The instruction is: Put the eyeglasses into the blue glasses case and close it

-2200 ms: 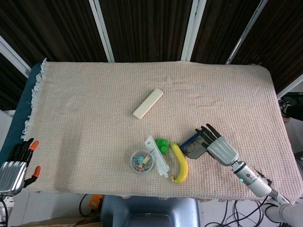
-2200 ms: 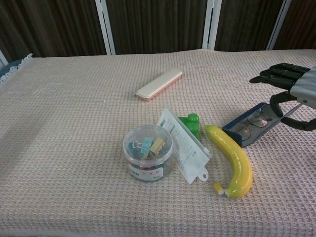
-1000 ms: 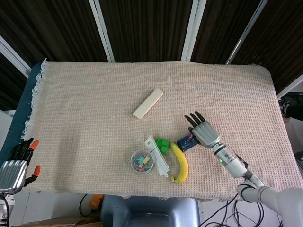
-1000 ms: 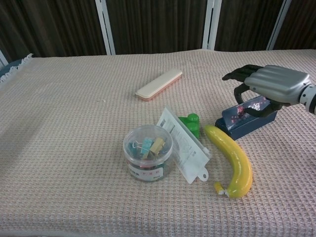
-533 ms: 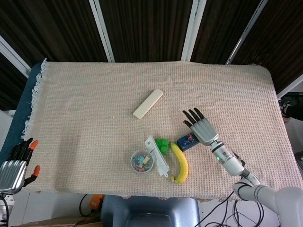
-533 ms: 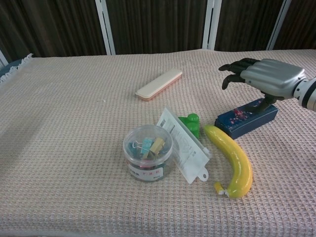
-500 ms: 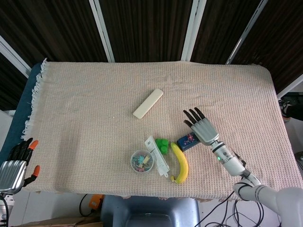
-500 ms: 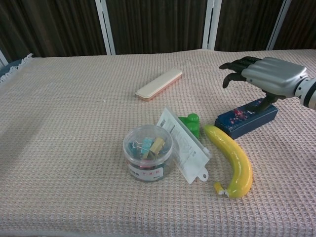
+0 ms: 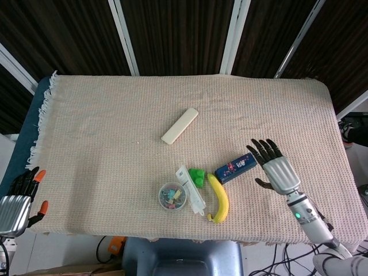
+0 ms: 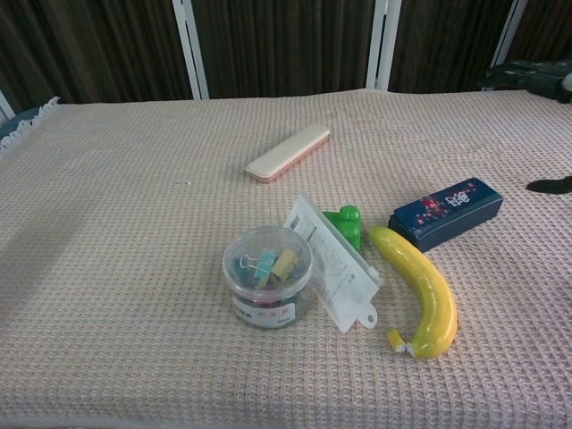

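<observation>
The blue glasses case (image 9: 236, 167) (image 10: 446, 213) lies closed on the cloth, just right of the banana. No eyeglasses show in either view. My right hand (image 9: 274, 168) hovers to the right of the case, apart from it, fingers spread and empty; in the chest view only its fingertips (image 10: 527, 75) show at the right edge. My left hand (image 9: 17, 202) rests off the table's front-left corner, holding nothing, fingers apart.
A banana (image 9: 219, 199), a green toy (image 9: 197, 176), a white packet (image 9: 190, 190) and a clear tub of clips (image 9: 172, 196) cluster near the front edge. A cream case (image 9: 180, 126) lies mid-table. The woven cloth (image 9: 103, 126) covers the table.
My right hand closed the case's lid, lifted off it and drew back to the right and toward the front edge. The case now lies shut. The left hand stayed still.
</observation>
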Robot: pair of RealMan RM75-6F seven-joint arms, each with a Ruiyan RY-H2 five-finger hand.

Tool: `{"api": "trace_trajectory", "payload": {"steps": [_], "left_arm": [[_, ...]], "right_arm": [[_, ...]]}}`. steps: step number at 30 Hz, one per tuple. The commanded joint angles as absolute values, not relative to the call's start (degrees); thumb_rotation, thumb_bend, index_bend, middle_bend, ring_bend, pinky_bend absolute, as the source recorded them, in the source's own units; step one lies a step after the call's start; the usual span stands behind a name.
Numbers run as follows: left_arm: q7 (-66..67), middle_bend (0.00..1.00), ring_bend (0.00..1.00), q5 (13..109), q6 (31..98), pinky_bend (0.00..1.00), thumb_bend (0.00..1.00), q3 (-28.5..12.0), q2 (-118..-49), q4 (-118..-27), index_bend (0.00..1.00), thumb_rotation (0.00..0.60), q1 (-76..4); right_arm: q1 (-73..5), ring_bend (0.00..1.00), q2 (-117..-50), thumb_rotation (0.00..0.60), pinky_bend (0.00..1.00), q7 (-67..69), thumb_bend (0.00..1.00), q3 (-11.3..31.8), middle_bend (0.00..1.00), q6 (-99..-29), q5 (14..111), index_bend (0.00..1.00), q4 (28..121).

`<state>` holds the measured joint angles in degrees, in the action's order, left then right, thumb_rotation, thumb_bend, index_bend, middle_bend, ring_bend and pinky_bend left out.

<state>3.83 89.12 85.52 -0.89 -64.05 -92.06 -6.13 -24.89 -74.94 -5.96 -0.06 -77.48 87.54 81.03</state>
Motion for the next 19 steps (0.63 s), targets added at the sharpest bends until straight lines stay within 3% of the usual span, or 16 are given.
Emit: {"api": "trace_trajectory", "payload": {"steps": [1,5,12,19], "left_arm": [[3.5,0.0,0.0,90.2,86.4,0.1,0.41,-0.7,-64.4,-91.4,0.0,0.6,-6.0],[3.3,0.0,0.0,91.3,87.3,0.09,0.41,-0.7,-65.1,-90.5,0.0,0.6,-6.0],[4.3,0.0,0.0,90.8,86.7,0.08,0.41,-0.8,-65.7,-90.2,0.0,0.6,-6.2],[4.9,0.0,0.0,91.0,86.9,0.08,0.42,-0.3,-65.3,-91.1,0.0,0.6,-5.7]], "right_arm": [[-13.8,0.0,-66.6,0.6,0.0,-15.1,0.3,-4.2,0.0,-86.6,83.6,0.09,91.9],[-9.4,0.0,-67.3,0.6,0.0,-11.7,0.3,-4.3,0.0,-90.1,82.3,0.06,91.8],[-9.7,0.0,-67.2,0.6,0.0,-12.7,0.3,-3.3,0.0,-85.6,80.5,0.04,90.4],[-8.4,0.0,-67.6,0.6,0.0,-11.9,0.3,-2.8,0.0,-87.6,84.2,0.04,90.2]]}}
